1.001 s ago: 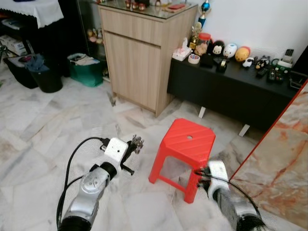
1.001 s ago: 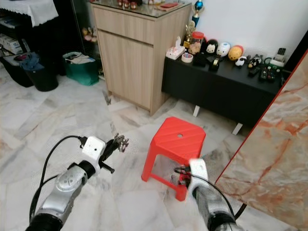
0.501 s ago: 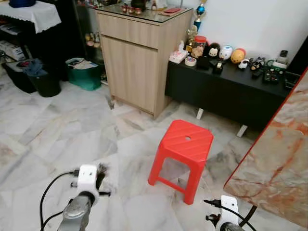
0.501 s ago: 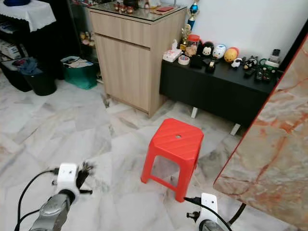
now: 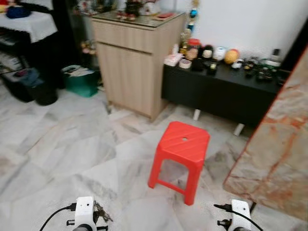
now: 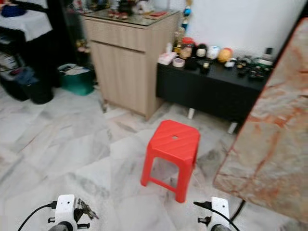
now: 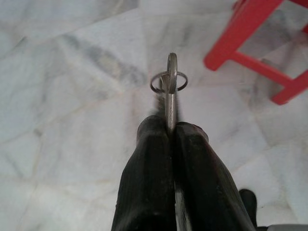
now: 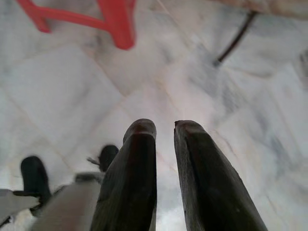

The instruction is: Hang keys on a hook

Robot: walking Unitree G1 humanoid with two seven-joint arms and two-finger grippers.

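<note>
A bunch of keys [image 7: 168, 81] on a metal ring is pinched flat between the black fingers of my left gripper [image 7: 172, 126], which is shut on one key. In the eye views the keys [image 5: 102, 213] hang beside the white left wrist at the lower edge, high over the marble floor. My right gripper [image 8: 165, 126] points down at the floor, its two fingers a little apart with nothing between them. Its white wrist [image 5: 239, 211] sits at the lower right.
A red plastic stool [image 5: 182, 143] stands just ahead on the marble floor. Behind it are a wooden cabinet [image 5: 134, 57] and a low black bench [image 5: 226, 89] with toys on it. A marble slab [image 5: 281, 149] fills the right side. A green basket [image 5: 81, 79] and dark bins stand far left.
Both arms have dropped from beside the stool to the lower edge of the view, the left one keeping the keys. The camera has shifted slightly.
</note>
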